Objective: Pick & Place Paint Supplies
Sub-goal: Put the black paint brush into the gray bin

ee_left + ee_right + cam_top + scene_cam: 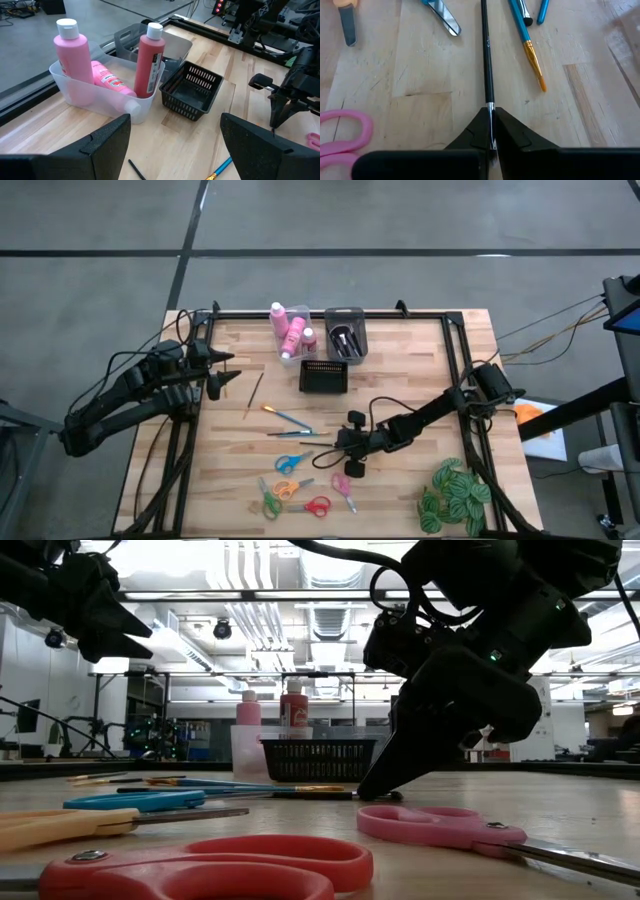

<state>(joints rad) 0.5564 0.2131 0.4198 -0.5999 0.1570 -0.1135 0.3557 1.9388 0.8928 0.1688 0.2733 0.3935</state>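
Right gripper [491,131] is down at the worktop [420,360] near its middle, its two fingers pinched together on the bristle end of a black paintbrush [486,65], which lies flat on the wood. Just beside that brush lie two blue-handled brushes [522,27], one with an orange tip. Pink scissors [343,487] rest close to the gripper, with blue scissors [292,463], orange scissors [286,489], green scissors [269,502] and red scissors [316,505] spread toward the near edge. Two pink bottles [112,80] and a red one sit in a clear bin [95,97] at the far edge, next to a grey bin [344,335] and a black basket [323,376]. Left gripper [222,372] hovers spread wide above the left edge, holding nothing.
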